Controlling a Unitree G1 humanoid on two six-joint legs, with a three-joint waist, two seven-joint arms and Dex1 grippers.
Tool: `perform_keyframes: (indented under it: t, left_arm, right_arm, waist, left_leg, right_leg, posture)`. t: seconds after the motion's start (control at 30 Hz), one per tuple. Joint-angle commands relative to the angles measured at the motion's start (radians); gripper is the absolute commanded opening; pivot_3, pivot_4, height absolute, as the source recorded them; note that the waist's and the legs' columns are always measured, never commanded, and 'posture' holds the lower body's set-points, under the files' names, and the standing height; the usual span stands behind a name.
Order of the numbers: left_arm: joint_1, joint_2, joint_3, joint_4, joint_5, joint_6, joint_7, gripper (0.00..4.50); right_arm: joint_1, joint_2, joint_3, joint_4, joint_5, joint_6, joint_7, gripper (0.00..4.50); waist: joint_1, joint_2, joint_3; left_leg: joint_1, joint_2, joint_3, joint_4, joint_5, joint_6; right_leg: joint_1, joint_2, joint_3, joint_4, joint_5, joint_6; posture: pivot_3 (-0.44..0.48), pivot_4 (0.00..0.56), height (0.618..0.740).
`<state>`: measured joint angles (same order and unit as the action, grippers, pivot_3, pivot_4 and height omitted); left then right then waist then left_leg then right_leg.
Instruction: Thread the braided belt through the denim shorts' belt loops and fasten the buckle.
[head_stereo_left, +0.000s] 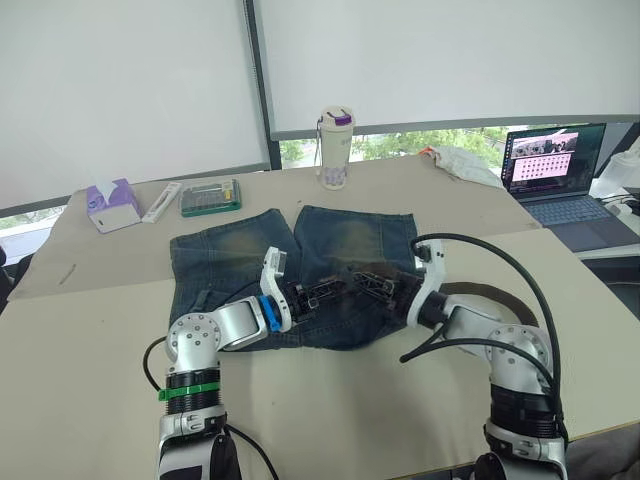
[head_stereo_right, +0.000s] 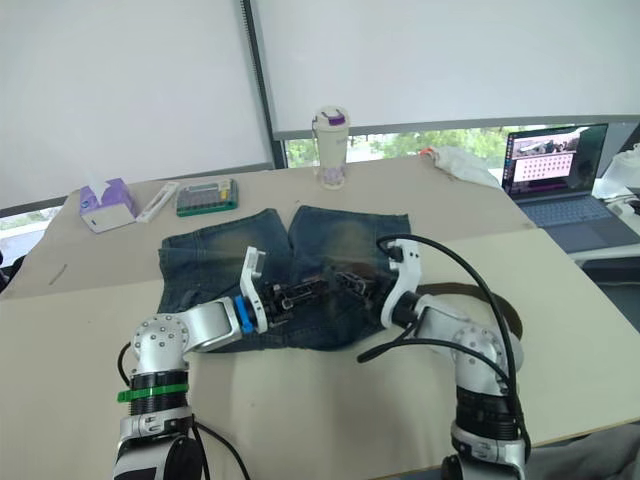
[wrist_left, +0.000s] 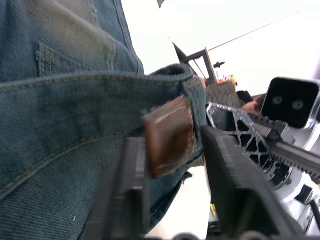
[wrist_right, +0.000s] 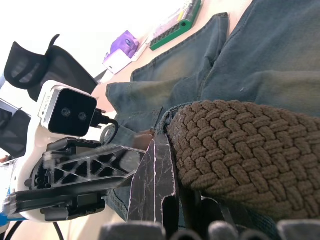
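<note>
Shorts (head_stereo_left: 300, 262) lie waistband toward the robot, left pincer (wrist_left: 175, 165) closing on belt tip (wrist_left: 169, 131), right pincer (wrist_right: 172, 200) clamping braid (wrist_right: 235, 150).

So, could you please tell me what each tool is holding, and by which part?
Left tool holds nothing yet; it is closing on the braided belt's leather tip, poking from the denim shorts waistband. Right tool grips the woven strap.

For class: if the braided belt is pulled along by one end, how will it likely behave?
The braided belt looks woven and curves loosely across the table, so it is probably floppy and trails. Its coarse weave likely drags against the denim shorts, not slippery.
</note>
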<state>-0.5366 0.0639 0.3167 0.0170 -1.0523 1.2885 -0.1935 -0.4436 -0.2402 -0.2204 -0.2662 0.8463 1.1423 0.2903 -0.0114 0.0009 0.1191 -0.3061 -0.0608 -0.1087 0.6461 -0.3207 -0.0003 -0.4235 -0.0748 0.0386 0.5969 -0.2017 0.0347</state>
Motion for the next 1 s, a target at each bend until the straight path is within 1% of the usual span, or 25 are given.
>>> perform_keyframes:
  t: [0.03,0.13,0.23,0.33,0.37,0.47,0.5,0.57,0.63,0.67,0.73,0.83,0.87,0.93,1.0]
  left_arm:
    - [-0.016,-0.006,-0.006,-0.001,-0.011,-0.016,-0.008,0.0]
    - [-0.021,-0.008,-0.002,0.004,-0.019,-0.02,-0.01,0.0]
    - [-0.021,-0.008,-0.003,0.007,-0.021,-0.019,-0.01,0.0]
    - [-0.025,-0.017,-0.017,0.009,-0.017,-0.022,-0.012,0.0]
    - [-0.026,-0.019,-0.022,0.008,-0.016,-0.022,-0.014,0.0]
    - [-0.03,-0.019,-0.033,0.009,-0.014,-0.023,-0.018,0.0]
    - [-0.03,-0.016,-0.036,0.008,-0.013,-0.022,-0.02,0.0]
    - [-0.033,-0.01,-0.049,0.01,-0.002,-0.029,-0.027,0.0]
    - [-0.037,-0.008,-0.061,0.014,0.009,-0.037,-0.03,0.0]
    - [-0.038,-0.009,-0.064,0.015,0.013,-0.04,-0.03,0.0]
    - [-0.035,-0.007,-0.07,0.012,0.021,-0.044,-0.028,0.0]
    - [-0.002,0.01,-0.043,-0.012,-0.003,-0.016,-0.016,0.0]
    - [0.01,0.021,-0.032,-0.02,-0.012,-0.003,-0.015,0.0]
    - [0.031,0.051,-0.011,-0.031,-0.031,0.017,-0.016,0.0]
    - [0.049,0.083,0.019,-0.029,-0.063,0.04,-0.011,0.0]
  right_arm:
    - [0.009,-0.055,0.039,-0.089,-0.026,-0.056,0.04,1.14]
    - [0.044,-0.22,0.179,-0.194,-0.179,-0.103,0.053,2.2]
    - [0.068,-0.331,0.299,-0.249,-0.296,-0.123,0.04,3.18]
    - [0.059,-0.353,0.377,-0.241,-0.389,-0.11,-0.011,3.18]
    - [0.053,-0.351,0.398,-0.226,-0.423,-0.115,-0.026,2.96]
    - [0.052,-0.335,0.408,-0.209,-0.463,-0.127,-0.029,1.89]
    - [0.054,-0.33,0.404,-0.211,-0.47,-0.127,-0.027,1.6]
    - [0.056,-0.323,0.387,-0.211,-0.485,-0.128,-0.027,0.91]
    - [0.07,-0.342,0.327,-0.213,-0.482,-0.12,-0.014,0.2]
    - [0.081,-0.354,0.284,-0.213,-0.475,-0.114,-0.006,0.05]
    - [0.103,-0.373,0.205,-0.208,-0.459,-0.105,0.011,0.05]
    - [0.155,-0.443,0.044,-0.147,-0.444,-0.096,0.048,0.05]
    - [0.165,-0.454,0.009,-0.135,-0.436,-0.091,0.054,0.05]
    - [0.182,-0.473,-0.026,-0.117,-0.431,-0.091,0.065,0.05]
    - [0.202,-0.497,-0.032,-0.105,-0.44,-0.099,0.077,0.05]
  waist:
    - [0.0,0.0,0.0]
    - [0.001,0.0,0.0]
    - [0.001,-0.001,0.0]
    - [0.0,-0.002,0.001]
    - [0.0,-0.002,0.001]
    - [0.003,-0.002,0.001]
    - [0.006,-0.002,0.001]
    - [0.009,-0.002,0.001]
    - [0.015,-0.002,0.001]
    - [0.019,-0.002,0.001]
    - [0.027,-0.002,0.001]
    - [0.033,-0.003,0.001]
    - [0.033,-0.003,0.001]
    - [0.028,-0.003,0.001]
    - [0.023,-0.003,0.001]
  left_leg:
    - [0.0,0.0,0.0,0.0,0.0,0.0]
    - [0.0,0.0,0.0,0.0,0.0,0.0]
    - [0.0,-0.001,0.0,0.0,0.0,-0.001]
    - [0.0,0.0,0.0,0.0,0.001,-0.002]
    - [0.0,0.0,0.0,0.0,0.001,-0.002]
    - [0.0,0.0,0.0,0.0,0.001,-0.002]
    - [0.0,-0.001,0.0,0.0,0.001,-0.002]
    - [0.0,-0.001,0.0,0.001,0.001,-0.002]
    - [0.0,-0.001,0.0,0.001,0.001,-0.002]
    - [0.0,-0.001,-0.001,0.001,0.001,-0.002]
    - [-0.001,-0.002,-0.001,0.001,0.001,-0.002]
    - [-0.001,-0.004,-0.001,0.002,0.002,-0.001]
    - [-0.001,-0.004,-0.001,0.002,0.002,0.0]
    - [-0.001,-0.004,0.0,0.001,0.002,0.0]
    - [-0.001,-0.002,0.0,0.0,0.002,-0.001]
  right_leg:
    - [0.0,0.0,0.0,0.0,0.0,0.0]
    - [0.0,0.0,0.0,-0.001,0.0,0.0]
    - [0.001,0.0,-0.001,-0.001,0.0,0.001]
    - [0.001,0.0,0.0,-0.001,0.0,0.001]
    - [0.001,0.0,0.0,-0.001,0.0,0.001]
    - [0.001,0.0,0.0,-0.001,0.0,0.001]
    - [0.001,0.0,0.0,-0.001,0.0,0.001]
    - [0.001,0.0,0.0,-0.001,0.0,0.001]
    - [0.001,0.0,0.0,-0.001,0.0,0.001]
    - [0.001,0.0,0.0,-0.001,0.0,0.001]
    - [0.001,-0.001,-0.001,-0.001,0.0,0.001]
    - [0.002,-0.002,-0.001,-0.002,0.0,0.001]
    - [0.002,-0.003,-0.001,-0.002,0.0,0.002]
    - [0.002,-0.002,0.0,-0.002,0.0,0.002]
    - [0.001,-0.001,0.0,-0.001,0.0,0.001]
  posture:
    - [0.0,0.15,0.74]
    - [0.0,0.15,0.74]
    - [0.0,0.15,0.74]
    - [0.0,0.15,0.74]
    - [0.0,0.15,0.74]
    - [0.0,0.15,0.74]
    - [0.0,0.15,0.74]
    - [0.0,0.15,0.74]
    - [0.0,0.15,0.74]
    - [0.0,0.15,0.74]
    - [0.0,0.15,0.74]
    - [0.0,0.15,0.74]
    - [0.0,0.15,0.74]
    - [0.0,0.15,0.74]
    - [0.0,0.15,0.74]
